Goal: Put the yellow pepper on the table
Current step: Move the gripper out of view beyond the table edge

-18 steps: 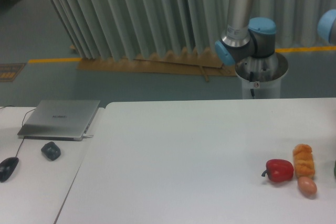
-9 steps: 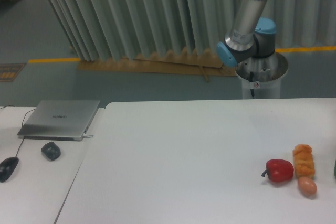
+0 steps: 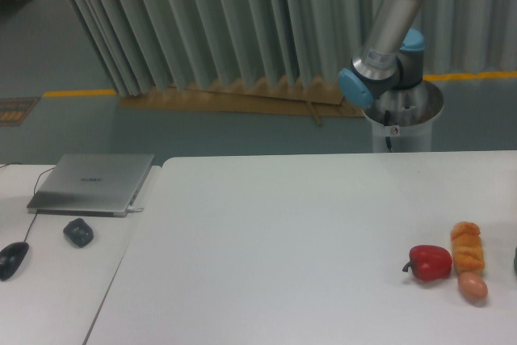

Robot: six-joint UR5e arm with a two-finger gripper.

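You are looking at a room with a pleated grey curtain (image 3: 202, 22) hanging behind, a teal floor with a yellow line (image 3: 77, 93), and flattened cardboard (image 3: 234, 101) lying at the curtain's foot. In front, the large white tabletop (image 3: 307, 232) is filling most of the lower view. The yellow pepper is not showing anywhere in your view, so you cannot tell which way its stem is pointing or how its long axis is lying. The tool is also out of view past the right edge, so you cannot tell whether it is wide, narrow, or holding anything.

Only the arm (image 3: 392, 30) is showing: its silver tube is rising from the blue elbow joint above the round metal base (image 3: 401, 119) behind the tabletop's far edge, and it is leaning up and to the right. Compared with a second ago, when that tube was standing nearly upright, it is tilting further right and its upper blue joint is sitting closer to the top right corner.

At the tabletop's right side, a red pepper (image 3: 430, 262) is lying with its stem pointing left, just beside an orange bread roll (image 3: 467, 248) and a small brown egg-shaped item (image 3: 472, 287); these are sitting where they were. On the narrower desk (image 3: 48, 296) to the left are a closed laptop (image 3: 93, 183), a dark lump (image 3: 78, 232) and a mouse (image 3: 12, 258).
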